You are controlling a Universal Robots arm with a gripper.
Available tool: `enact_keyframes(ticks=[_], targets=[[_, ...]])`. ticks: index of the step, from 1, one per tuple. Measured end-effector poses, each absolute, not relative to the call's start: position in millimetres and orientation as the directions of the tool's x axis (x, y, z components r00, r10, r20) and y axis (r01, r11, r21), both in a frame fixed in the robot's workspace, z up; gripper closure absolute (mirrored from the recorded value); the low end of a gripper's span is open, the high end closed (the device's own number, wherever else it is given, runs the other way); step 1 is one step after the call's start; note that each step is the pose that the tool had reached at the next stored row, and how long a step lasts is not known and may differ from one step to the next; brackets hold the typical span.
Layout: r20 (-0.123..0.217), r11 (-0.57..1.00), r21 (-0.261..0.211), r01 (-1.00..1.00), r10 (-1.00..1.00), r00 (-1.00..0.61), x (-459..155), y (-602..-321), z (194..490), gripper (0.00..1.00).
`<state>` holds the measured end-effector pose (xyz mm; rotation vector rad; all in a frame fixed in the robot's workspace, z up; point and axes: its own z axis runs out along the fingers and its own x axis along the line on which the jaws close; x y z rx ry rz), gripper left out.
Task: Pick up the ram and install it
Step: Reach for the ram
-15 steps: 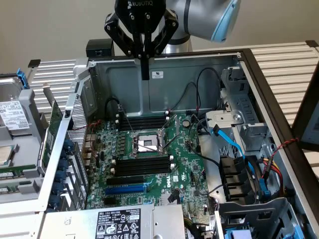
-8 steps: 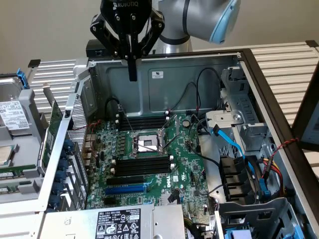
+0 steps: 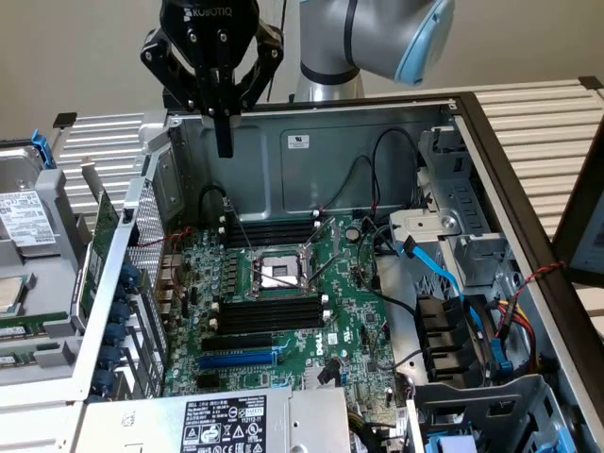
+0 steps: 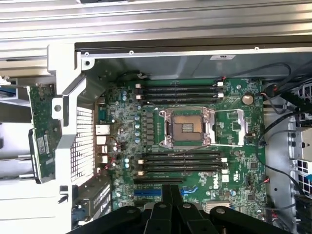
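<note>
My gripper (image 3: 225,149) hangs above the open computer case's rear wall, fingers pressed together and pointing down with nothing between them. In the wrist view its shut fingertips (image 4: 170,189) sit over the motherboard's (image 4: 243,161) near edge. A long green board with a pale label, which looks like the ram (image 4: 43,136), stands on edge outside the case's side wall, well away from the gripper. In the exterior view the ram (image 3: 97,253) is at the left. Black memory slots (image 3: 269,316) with white end clips lie empty on both sides of the CPU socket (image 3: 274,274).
A blue slot (image 3: 236,359) lies below the black slots. Black and blue cables (image 3: 444,274) and drive bays crowd the exterior view's right side of the case. A tray at the exterior view's left holds a hard drive (image 3: 24,217) and other parts. The power supply (image 3: 222,425) closes the near end.
</note>
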<state>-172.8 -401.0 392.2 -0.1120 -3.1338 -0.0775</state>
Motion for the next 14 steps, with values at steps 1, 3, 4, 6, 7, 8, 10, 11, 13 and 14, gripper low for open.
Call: enact_keyframes(ticks=[1,3,4,6,7,8,10,11,13,14], targets=[[0.007,0.996,0.049,0.071,0.071,-0.997,-178,-401,392,0.89],[0.007,0.996,0.049,0.071,0.071,-0.997,-187,-401,392,0.89],[0.007,0.996,0.049,0.071,0.071,-0.997,-191,-402,392,0.89],[0.007,0.996,0.049,0.071,0.071,-0.997,-200,-402,391,0.89],[0.007,0.996,0.049,0.071,0.071,-0.997,-205,-402,391,0.89],[0.007,0.996,0.049,0.071,0.071,-0.997,-209,-402,391,0.89],[0.007,0.996,0.049,0.071,0.071,-0.997,-218,-402,391,0.89],[0.007,0.996,0.049,0.071,0.071,-0.997,-223,-402,391,0.89],[0.007,0.996,0.049,0.072,0.071,-0.997,-232,-402,391,0.89],[0.007,0.996,0.049,0.071,0.071,-0.997,-236,-402,391,0.89]])
